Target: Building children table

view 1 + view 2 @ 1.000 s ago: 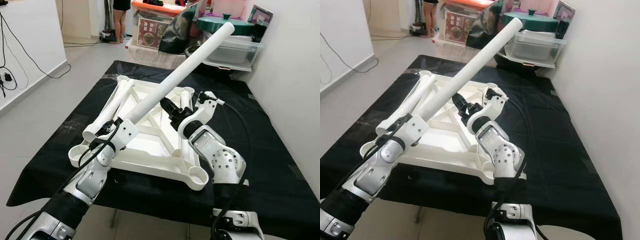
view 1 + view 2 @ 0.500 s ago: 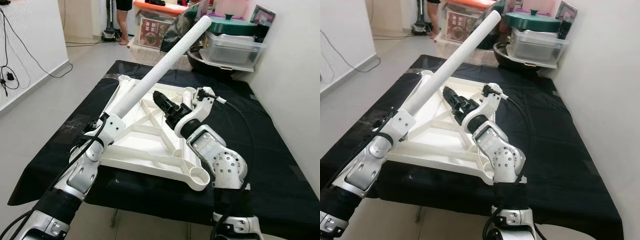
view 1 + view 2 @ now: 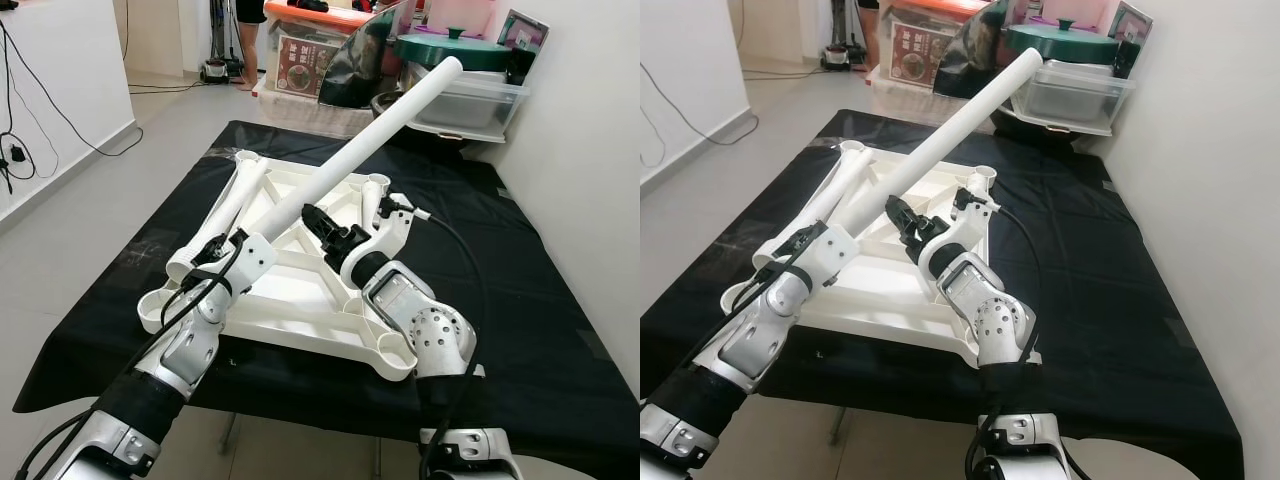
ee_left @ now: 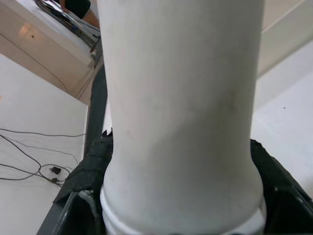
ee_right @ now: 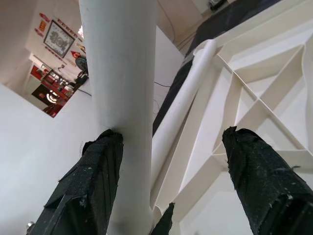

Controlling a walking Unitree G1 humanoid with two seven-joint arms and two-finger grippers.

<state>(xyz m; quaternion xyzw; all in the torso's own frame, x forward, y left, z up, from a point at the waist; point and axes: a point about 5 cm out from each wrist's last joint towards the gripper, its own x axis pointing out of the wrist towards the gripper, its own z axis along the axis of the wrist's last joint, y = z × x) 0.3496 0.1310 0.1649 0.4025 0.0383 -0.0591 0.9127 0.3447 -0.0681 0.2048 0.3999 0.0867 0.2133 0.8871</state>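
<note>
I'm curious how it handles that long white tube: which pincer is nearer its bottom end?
Left. The left pincer grips the tube at its bottom end; the right pincer, open, is just short of it higher up.

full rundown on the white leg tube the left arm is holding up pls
The leg tube is a long, plain white cylinder, plastic by its look, with a smooth matte wall. The left gripper is shut on its lower end, where a slight collar shows. It tilts up and away to the robot's right, over the upturned white tabletop, its far end in the air. The right gripper is open just short of its lower part.
</note>
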